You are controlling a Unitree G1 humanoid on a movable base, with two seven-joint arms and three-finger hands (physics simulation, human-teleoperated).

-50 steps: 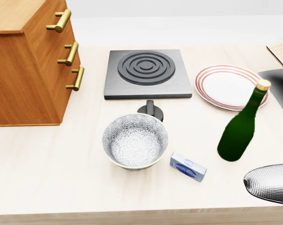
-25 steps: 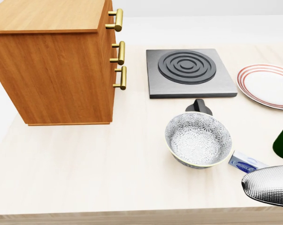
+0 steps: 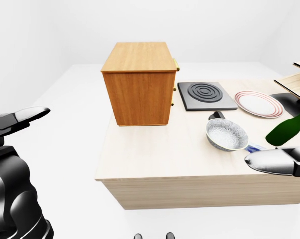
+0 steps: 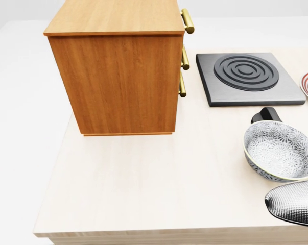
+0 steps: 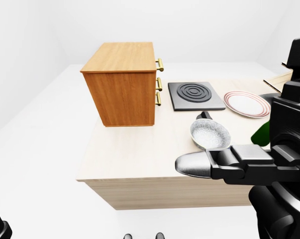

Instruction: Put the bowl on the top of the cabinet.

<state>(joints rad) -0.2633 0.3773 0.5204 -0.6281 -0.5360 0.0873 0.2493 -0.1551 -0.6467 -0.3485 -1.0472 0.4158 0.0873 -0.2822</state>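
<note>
Whole head-view picture shifted rightward against half a second ago: camera moved, not the things. Cabinet [image 4: 115,66] now near centre-left, bowl [image 4: 282,151] pushed to the right edge, plate nearly out at the right margin, bottle and small box gone from that view.

Head view: bowl upright on the table [image 4: 143,194], mouth up, round, so no long axis to name; patterned inside showing. Black knob [image 4: 266,115] just above the bowl, touching or nearly so, cannot tell which. Hob [image 4: 248,77] above that, apart from the bowl. Cabinet well left of the bowl, bare wooden top, brass handles facing right. Textured silver fingertip of the right hand [image 4: 294,203] at the bottom right, just below the bowl, not touching it.

Left-eye view: left hand [image 3: 15,119] raised at the far left, off the table and well away from everything; spread of its fingers not readable. Plate [image 3: 259,103] right of the hob. Green bottle [image 3: 287,129] upright at the right edge, right of the bowl. Blue box barely visible beside the bowl.

Right-eye view: right hand large at the lower right, one finger stretched leftward under the bowl, holding nothing; opening of the fingers not clear.
</note>
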